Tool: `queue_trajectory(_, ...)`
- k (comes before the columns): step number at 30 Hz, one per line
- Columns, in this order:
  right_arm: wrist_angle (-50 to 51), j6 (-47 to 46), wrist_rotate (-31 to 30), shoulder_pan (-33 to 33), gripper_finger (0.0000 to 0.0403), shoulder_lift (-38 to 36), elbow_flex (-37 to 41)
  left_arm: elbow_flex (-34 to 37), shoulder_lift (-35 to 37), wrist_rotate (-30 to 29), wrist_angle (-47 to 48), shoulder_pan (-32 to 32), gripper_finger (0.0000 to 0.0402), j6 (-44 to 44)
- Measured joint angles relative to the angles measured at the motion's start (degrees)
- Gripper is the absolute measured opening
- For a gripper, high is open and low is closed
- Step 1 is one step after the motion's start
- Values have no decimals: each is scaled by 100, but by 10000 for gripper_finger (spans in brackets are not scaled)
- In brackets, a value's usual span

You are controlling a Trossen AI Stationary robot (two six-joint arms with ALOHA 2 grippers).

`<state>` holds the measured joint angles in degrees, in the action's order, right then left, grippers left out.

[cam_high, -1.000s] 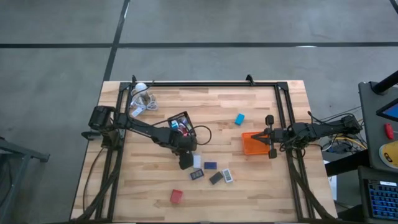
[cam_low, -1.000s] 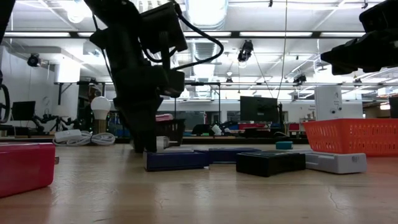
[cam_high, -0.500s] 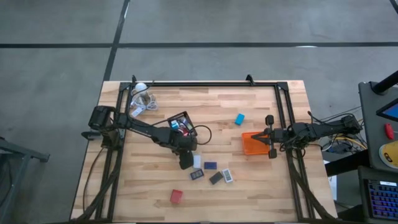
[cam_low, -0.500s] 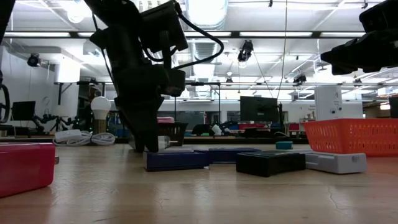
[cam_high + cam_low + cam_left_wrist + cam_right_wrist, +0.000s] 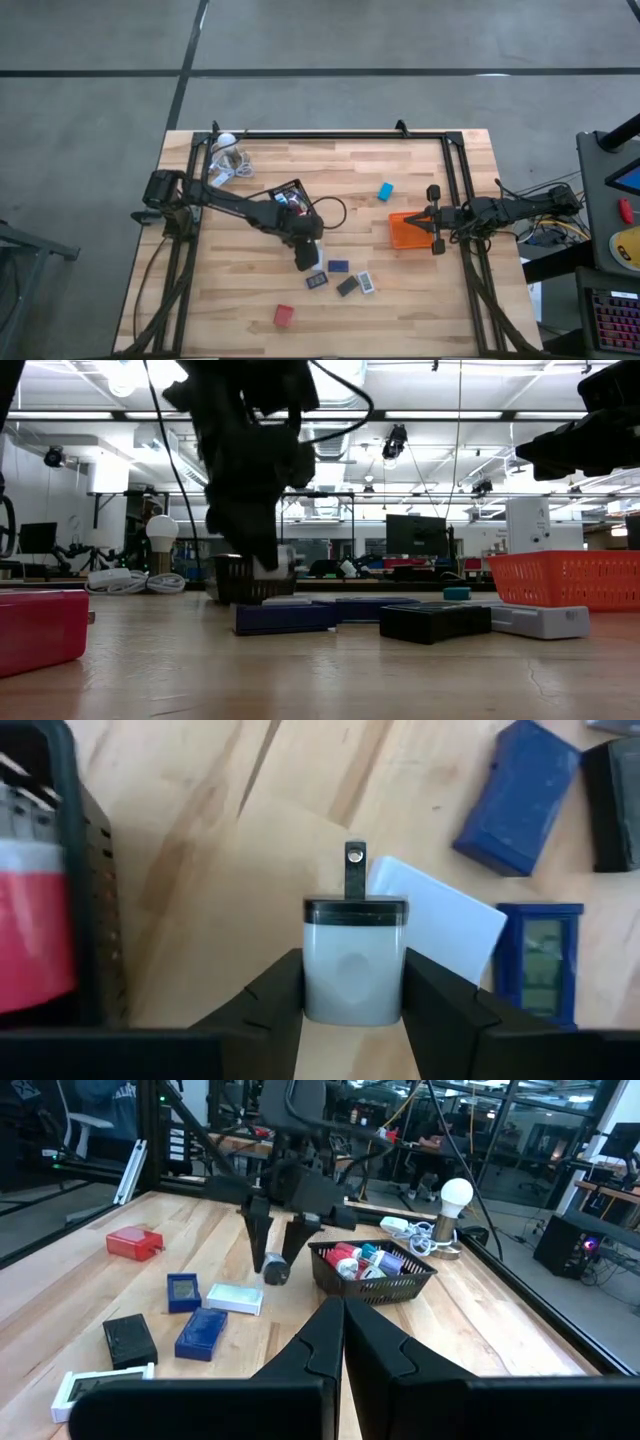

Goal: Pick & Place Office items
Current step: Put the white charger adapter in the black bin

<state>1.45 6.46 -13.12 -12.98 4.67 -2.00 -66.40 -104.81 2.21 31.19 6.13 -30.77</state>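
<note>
Left gripper (image 5: 352, 1005) clamped on white charger block (image 5: 354, 960), frame centre; carry it level to black mesh tray (image 5: 95, 910), left edge.

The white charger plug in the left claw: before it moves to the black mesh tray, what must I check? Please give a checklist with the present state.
1. Left claw shut on the white charger plug: ok.
2. Plug lifted clear of the table: ok, the low view shows a gap under it.
3. Plug straight between the fingers, prong pointing away: ok.
4. Free room in the black mesh tray: cannot tell; it already holds several items.
5. Right claw shut, waiting near the orange tray, out of the way: ok.
</note>
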Motion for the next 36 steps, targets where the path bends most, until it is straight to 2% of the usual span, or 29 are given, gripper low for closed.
queue_trajectory(9, 0, 0, 2, -2, 9, 0, 1, -1010, 11, -1527, 1534, -45, 145, -166)
queue_trajectory(16, 0, 0, 1, -2, 8, 0, 0, -1260, 39, -1883, 2029, -98, 145, -405)
queue_trajectory(26, 0, 0, 6, -2, 9, 0, 0, -1066, 754, -1945, 1968, -280, 145, -579)
queue_trajectory(36, 0, 0, 3, -2, 8, 4, 1, 214, 1736, -2064, 1476, -577, 145, -876)
